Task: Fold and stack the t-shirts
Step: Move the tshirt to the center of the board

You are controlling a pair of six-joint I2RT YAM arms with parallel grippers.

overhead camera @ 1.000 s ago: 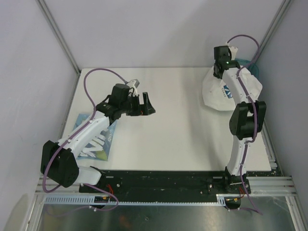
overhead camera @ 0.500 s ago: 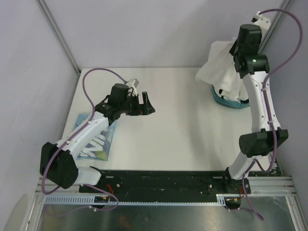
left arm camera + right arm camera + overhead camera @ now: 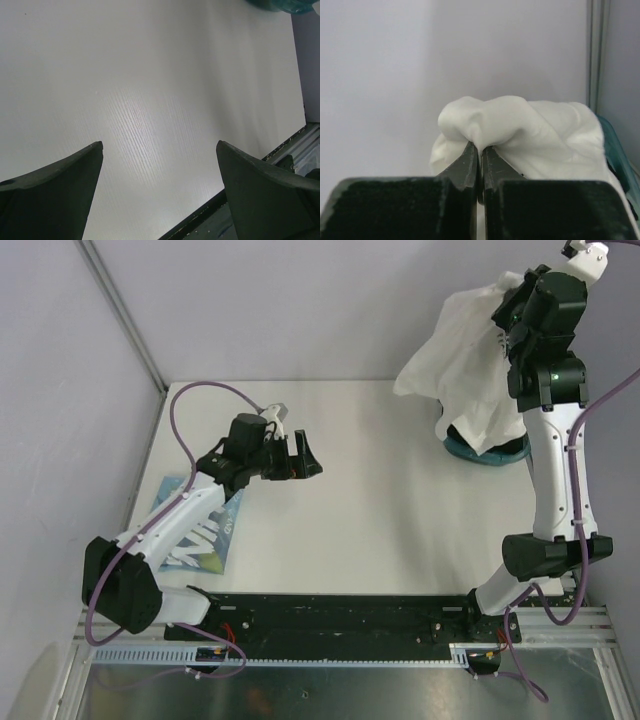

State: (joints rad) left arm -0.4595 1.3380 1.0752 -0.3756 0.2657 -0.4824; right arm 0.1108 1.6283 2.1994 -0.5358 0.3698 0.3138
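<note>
my right fingers (image 3: 479, 152) pinch a soft white cotton t-shirt (image 3: 462, 365) above the teal plastic bin (image 3: 480, 454); my left fingers (image 3: 305, 458) hang open over the white counter (image 3: 400, 510).

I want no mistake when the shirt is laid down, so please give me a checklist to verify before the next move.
1. The right hand is shut on the white t-shirt: ok, it pinches a fold.
2. The t-shirt is free of the teal bin: cannot tell; its lower edge overlaps the bin in the top view.
3. The left hand is open, holding nothing: ok.
4. The table is bare between the arms: ok.
5. The flat printed package lies aside at the left edge: ok.
</note>
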